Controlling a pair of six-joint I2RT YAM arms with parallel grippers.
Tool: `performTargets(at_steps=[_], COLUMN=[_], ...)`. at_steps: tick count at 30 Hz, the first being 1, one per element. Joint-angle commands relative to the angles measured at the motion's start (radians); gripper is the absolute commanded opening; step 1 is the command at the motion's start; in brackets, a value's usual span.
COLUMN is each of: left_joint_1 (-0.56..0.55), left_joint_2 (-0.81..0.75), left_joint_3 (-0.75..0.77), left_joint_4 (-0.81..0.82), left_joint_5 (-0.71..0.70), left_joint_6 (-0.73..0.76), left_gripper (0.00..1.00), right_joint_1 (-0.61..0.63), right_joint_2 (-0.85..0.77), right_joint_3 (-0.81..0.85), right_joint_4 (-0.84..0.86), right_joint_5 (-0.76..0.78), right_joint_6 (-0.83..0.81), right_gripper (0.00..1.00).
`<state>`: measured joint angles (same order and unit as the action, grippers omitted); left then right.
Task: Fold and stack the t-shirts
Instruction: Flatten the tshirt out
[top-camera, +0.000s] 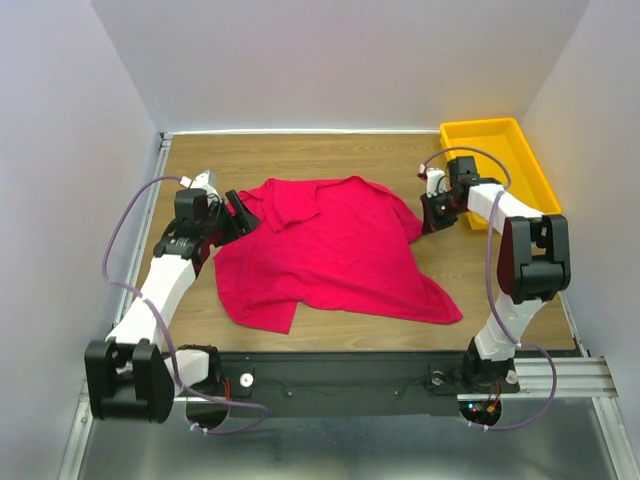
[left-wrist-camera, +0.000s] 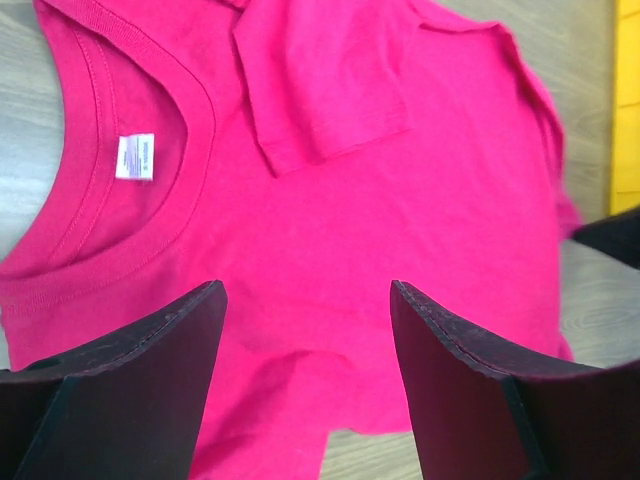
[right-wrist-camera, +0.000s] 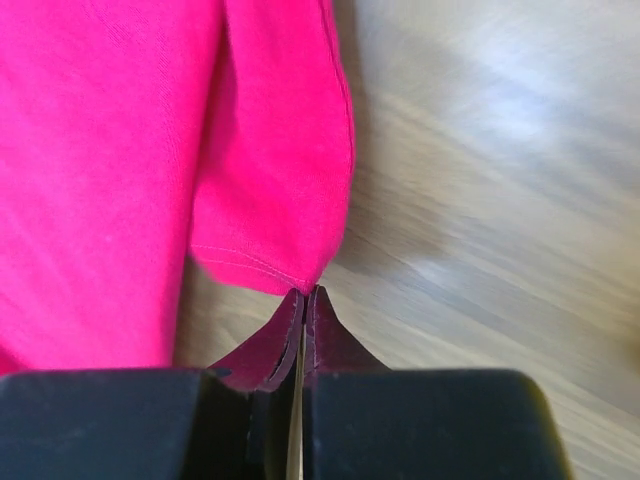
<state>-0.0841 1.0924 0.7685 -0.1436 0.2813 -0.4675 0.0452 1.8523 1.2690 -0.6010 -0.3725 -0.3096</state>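
The crimson-red t-shirt lies spread on the wooden table, its left sleeve folded over the chest. In the left wrist view the shirt shows its collar and white neck label. My left gripper is open and empty at the shirt's left edge near the collar; its jaws stand wide apart above the cloth. My right gripper is shut, pinching a corner of the shirt's bottom hem at its tips.
A yellow plastic tray stands at the back right corner, just behind my right arm; its edge shows in the left wrist view. White walls close in the table on three sides. Bare wood lies right of the shirt.
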Motion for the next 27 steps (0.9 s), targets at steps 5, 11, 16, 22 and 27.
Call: performTargets(at_steps=[5, 11, 16, 22, 27], left_joint_1=[-0.003, -0.011, -0.043, -0.066, -0.089], left_joint_2=[0.283, 0.501, 0.549, 0.607, 0.658], left_joint_3=[0.199, 0.32, 0.313, 0.284, 0.319], left_joint_4=[0.111, 0.093, 0.072, 0.113, 0.101], left_joint_5=[0.091, 0.159, 0.115, 0.079, 0.044], left_joint_6=[0.073, 0.041, -0.008, -0.08, -0.089], left_gripper=[0.75, 0.63, 0.55, 0.54, 0.54], right_joint_1=[-0.018, -0.019, -0.019, -0.019, -0.019], right_joint_2=[-0.113, -0.107, -0.1, -0.099, -0.097], right_joint_3=[-0.016, -0.034, -0.031, -0.033, -0.036], right_joint_4=[0.099, 0.115, 0.121, 0.124, 0.125], right_joint_5=[-0.046, -0.069, -0.077, -0.08, -0.083], right_joint_6=[-0.052, -0.048, -0.045, -0.04, -0.04], right_gripper=[0.01, 0.01, 0.01, 0.01, 0.0])
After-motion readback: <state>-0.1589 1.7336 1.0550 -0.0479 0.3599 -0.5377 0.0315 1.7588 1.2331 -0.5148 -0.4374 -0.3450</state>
